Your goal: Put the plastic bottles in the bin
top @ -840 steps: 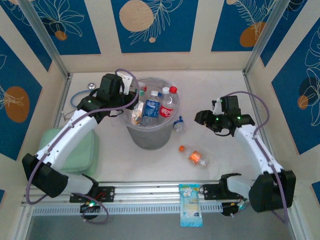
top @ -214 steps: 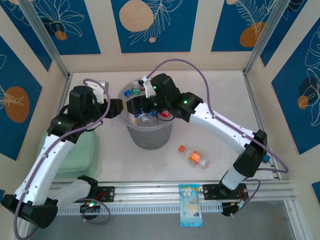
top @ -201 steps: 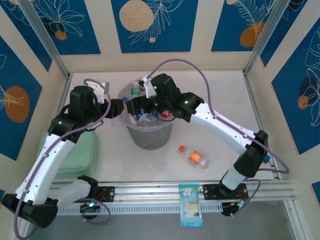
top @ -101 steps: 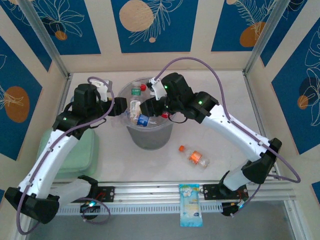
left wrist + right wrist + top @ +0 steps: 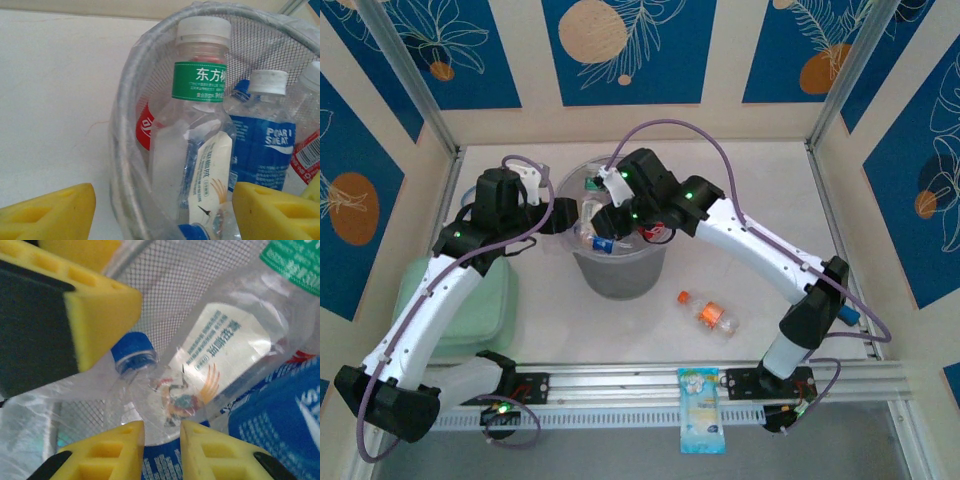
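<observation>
The bin [image 5: 620, 280] stands on the white table [image 5: 760, 200], left of centre and toward the far side, with several plastic bottles inside it. Both arms reach to it: the left gripper [image 5: 552, 218] is at its left rim and the right gripper [image 5: 605, 228] hangs over its open top, among the bottles.

In the left wrist view the left gripper [image 5: 165, 215] has its jaws wide apart with nothing between them. One yellow fingertip [image 5: 50, 212] is outside the bin wall [image 5: 120, 150] and the other is over the inside. Ahead of it a green-labelled bottle [image 5: 200, 80] with a white cap stands upright against the near wall. A blue-labelled bottle [image 5: 262, 145] is to its right and a red-labelled bottle [image 5: 144, 125] is behind it to the left.

In the right wrist view the right gripper [image 5: 162, 447] has its jaws nearly closed, leaving a thin gap with nothing clearly caught in it. Just beyond them lies a clear bottle with a blue label [image 5: 205, 360], tilted, its blue cap [image 5: 132, 352] toward the mesh-patterned bin wall [image 5: 170, 285].

One orange-labelled bottle [image 5: 710, 313] lies on its side on the table, to the right of the bin and nearer, apart from it. A blue-and-white packet [image 5: 702, 410] rests on the near rail, and a pale green pad [image 5: 480, 305] lies under the left arm
</observation>
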Controlling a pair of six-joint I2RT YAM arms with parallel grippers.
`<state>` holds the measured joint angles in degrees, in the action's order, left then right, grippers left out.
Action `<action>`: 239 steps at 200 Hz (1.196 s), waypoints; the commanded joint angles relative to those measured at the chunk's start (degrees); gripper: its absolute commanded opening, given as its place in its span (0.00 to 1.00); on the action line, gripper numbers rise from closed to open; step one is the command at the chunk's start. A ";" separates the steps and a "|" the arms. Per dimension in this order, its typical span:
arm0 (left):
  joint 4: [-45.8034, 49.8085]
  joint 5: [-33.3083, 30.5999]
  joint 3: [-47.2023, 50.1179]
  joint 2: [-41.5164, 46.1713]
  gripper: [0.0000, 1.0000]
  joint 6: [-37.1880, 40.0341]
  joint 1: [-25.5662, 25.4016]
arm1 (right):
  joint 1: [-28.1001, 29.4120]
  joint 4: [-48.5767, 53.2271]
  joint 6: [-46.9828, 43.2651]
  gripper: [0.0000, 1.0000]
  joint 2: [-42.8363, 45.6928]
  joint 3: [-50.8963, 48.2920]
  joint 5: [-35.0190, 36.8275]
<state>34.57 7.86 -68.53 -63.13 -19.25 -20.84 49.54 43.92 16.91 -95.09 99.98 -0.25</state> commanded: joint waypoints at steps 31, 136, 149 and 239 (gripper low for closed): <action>-1.31 1.45 -0.87 -0.24 0.72 -0.10 0.63 | -1.40 -1.21 -1.61 0.36 9.71 2.62 -0.41; -1.43 1.55 -1.53 -0.83 0.71 0.70 0.63 | -28.54 14.00 -1.26 0.65 40.65 -24.36 12.11; -1.65 1.72 -1.52 -1.02 0.71 0.60 0.63 | -30.60 14.20 -0.07 0.71 41.90 -28.25 11.57; -1.52 1.85 -1.56 -1.04 0.70 1.08 0.63 | -28.43 22.74 14.96 0.99 30.14 -42.52 0.69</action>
<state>33.45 8.60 -68.64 -64.36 -19.03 -20.84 18.85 63.07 27.07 -62.33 60.60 3.73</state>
